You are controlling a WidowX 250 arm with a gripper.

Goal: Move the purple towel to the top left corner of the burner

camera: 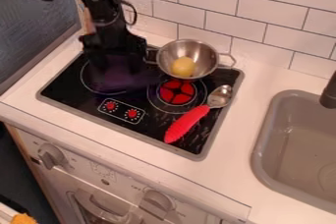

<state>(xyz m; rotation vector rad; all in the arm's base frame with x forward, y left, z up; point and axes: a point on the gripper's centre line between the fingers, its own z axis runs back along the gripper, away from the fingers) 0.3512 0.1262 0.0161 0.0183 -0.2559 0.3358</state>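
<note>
Tool (117, 65): hanging over the left side of the cooktop (152, 130), right above the cloth; whether it is open, closed or gripping the cloth, one cannot tell, black merging with dark purple.
Purple towel (118, 79): lying dark on the left part of the cooktop, beneath the tool, its far edge hiding behind it.
Reason for the pose: the tool is probably lining up with the towel for a pick or coming away from a release; which of the two is remaining a guess.
Far left corner: hiding behind the arm (105, 9), so the final fit there is needing care.
Metal pot (205, 56): sitting by the far edge, right of the tool, holding a yellow item (183, 67); a wide swing rightward could be knocking its near handle.
Red-handled spoon (187, 124): slanting across the right side, head pointing far, well clear of a leftward path.
Tiled wall (263, 16): rising behind the surface (231, 142), likely limiting an overshoot.
Sink (263, 139): sitting to the right, hardly interfering.
</note>
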